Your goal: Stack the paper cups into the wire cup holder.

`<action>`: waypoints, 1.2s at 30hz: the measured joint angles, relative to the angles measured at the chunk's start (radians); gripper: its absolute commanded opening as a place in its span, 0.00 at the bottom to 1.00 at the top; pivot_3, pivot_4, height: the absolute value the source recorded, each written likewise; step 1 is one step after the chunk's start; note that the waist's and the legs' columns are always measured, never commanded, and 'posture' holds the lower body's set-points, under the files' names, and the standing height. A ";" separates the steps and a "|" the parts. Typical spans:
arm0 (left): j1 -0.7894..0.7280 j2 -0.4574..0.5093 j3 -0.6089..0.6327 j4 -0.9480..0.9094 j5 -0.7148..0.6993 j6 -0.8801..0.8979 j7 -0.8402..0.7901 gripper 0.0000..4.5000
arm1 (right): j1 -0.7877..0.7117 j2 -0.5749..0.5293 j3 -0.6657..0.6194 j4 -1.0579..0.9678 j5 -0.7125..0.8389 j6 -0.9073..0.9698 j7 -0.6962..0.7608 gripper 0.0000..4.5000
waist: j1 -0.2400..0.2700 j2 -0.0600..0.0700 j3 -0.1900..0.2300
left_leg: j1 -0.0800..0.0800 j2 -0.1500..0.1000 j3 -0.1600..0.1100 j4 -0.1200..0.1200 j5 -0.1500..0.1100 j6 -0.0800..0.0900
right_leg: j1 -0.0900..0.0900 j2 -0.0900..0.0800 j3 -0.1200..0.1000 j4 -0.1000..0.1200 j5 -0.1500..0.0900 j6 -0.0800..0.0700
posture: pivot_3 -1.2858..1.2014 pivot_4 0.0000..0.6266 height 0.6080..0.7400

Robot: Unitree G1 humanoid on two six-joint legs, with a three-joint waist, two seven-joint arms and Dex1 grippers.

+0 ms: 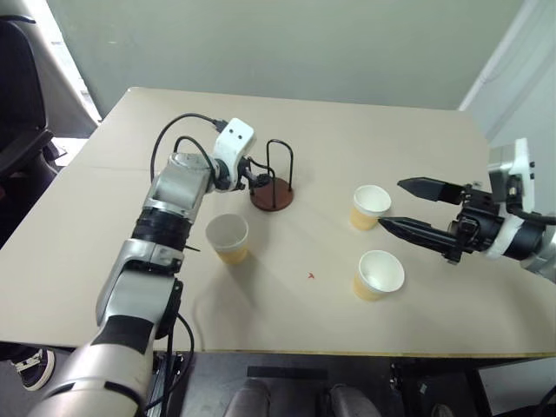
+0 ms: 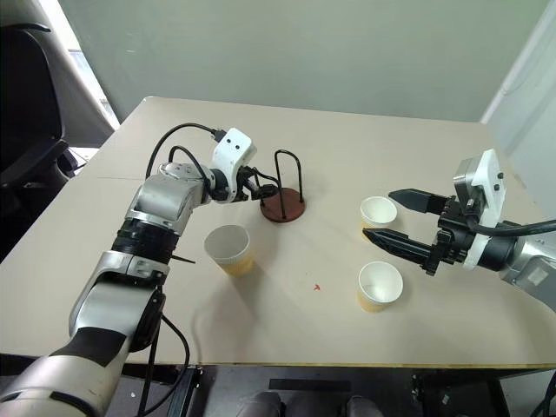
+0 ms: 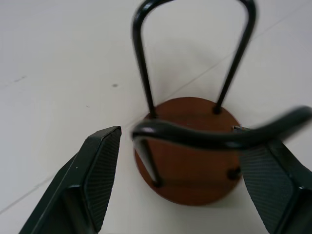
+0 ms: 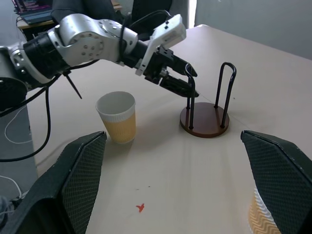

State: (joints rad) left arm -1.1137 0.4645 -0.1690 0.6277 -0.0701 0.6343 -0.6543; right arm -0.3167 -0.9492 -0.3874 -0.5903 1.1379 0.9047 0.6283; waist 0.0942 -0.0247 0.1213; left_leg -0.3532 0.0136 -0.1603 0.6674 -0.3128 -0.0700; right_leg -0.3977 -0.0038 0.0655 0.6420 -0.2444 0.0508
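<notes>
Three small tapered paper cups, tan-yellow outside and white inside, standing upright and apart on the beige table [image 1: 347, 130]. One cup [image 1: 228, 239] near the left arm, toward the front edge. Second cup [image 1: 371, 207] on the right side, farther back, just beside the right gripper's fingertips. Third cup [image 1: 380, 275] on the right side, nearer the front edge, below that gripper in the head views.

Wire cup holder [image 1: 273, 189], a round reddish-brown disc with two upright black wire loops, placed near the middle of the table, empty of cups. No cup stacked yet.

Left gripper [image 3: 178, 161] right at the holder, fingers spread wide on either side of the nearer wire loop, nothing clamped; contact with the wire not clear. Seen from the right wrist, the same fingers reach the top of that loop.

Right gripper [image 2: 393, 215] hovering over the right part of the table, pointing toward the middle, jaws spread fully and holding nothing. Small red mark [image 1: 311, 276] on the table between the cups.
</notes>
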 measured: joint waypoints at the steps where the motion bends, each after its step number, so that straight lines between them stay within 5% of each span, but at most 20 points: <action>1: -0.007 -0.007 0.000 0.019 0.009 -0.015 0.003 0.86 | 0.002 -0.001 -0.001 -0.003 0.003 0.000 -0.003 1.00 | 0.000 0.000 0.000 | 0.000 0.000 0.000 0.000 0.000 0.000 | 0.000 0.000 0.000 0.000 0.000 0.000 | 0.52 0.24 1.00; 6: -0.025 -0.042 0.002 0.105 0.027 -0.077 0.009 0.74 | 0.014 -0.006 -0.003 -0.005 0.016 0.000 -0.019 1.00 | 0.000 0.000 0.000 | 0.000 0.000 0.001 0.000 0.000 0.001 | 0.000 0.000 0.001 0.000 -0.001 0.002 | 0.52 0.24 1.00; 15: -0.045 -0.067 0.038 0.167 0.032 -0.138 0.027 0.01 | 0.030 -0.015 -0.016 -0.012 0.037 0.000 -0.038 1.00 | 0.000 0.000 0.000 | 0.000 -0.001 0.002 0.001 -0.002 0.003 | 0.000 0.000 0.003 0.000 -0.001 0.003 | 0.52 0.24 1.00; 25: -0.049 -0.075 0.066 0.156 0.018 -0.152 -0.019 0.01 | 0.036 -0.018 -0.023 -0.012 0.044 0.000 -0.040 1.00 | 0.000 0.000 0.000 | -0.001 -0.003 0.006 0.004 -0.004 0.007 | 0.000 0.000 0.011 0.000 -0.002 0.008 | 0.52 0.24 1.00; 36: 0.064 -0.001 0.007 -0.260 -0.083 -0.057 -0.339 0.01 | 0.055 -0.039 -0.024 -0.013 0.048 0.000 -0.017 1.00 | -0.003 0.000 0.000 | -0.004 -0.006 0.011 0.013 -0.008 0.014 | -0.002 -0.001 0.019 0.000 -0.001 0.016 | 0.52 0.24 1.00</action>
State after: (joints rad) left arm -1.0501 0.4639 -0.1623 0.3678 -0.1533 0.5769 -0.9934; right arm -0.2617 -0.9886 -0.4110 -0.6031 1.1859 0.9051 0.6117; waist 0.0912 -0.0251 0.1216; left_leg -0.3570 0.0080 -0.1489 0.6807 -0.3204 -0.0562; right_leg -0.4001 -0.0051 0.0844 0.6424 -0.2452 0.0671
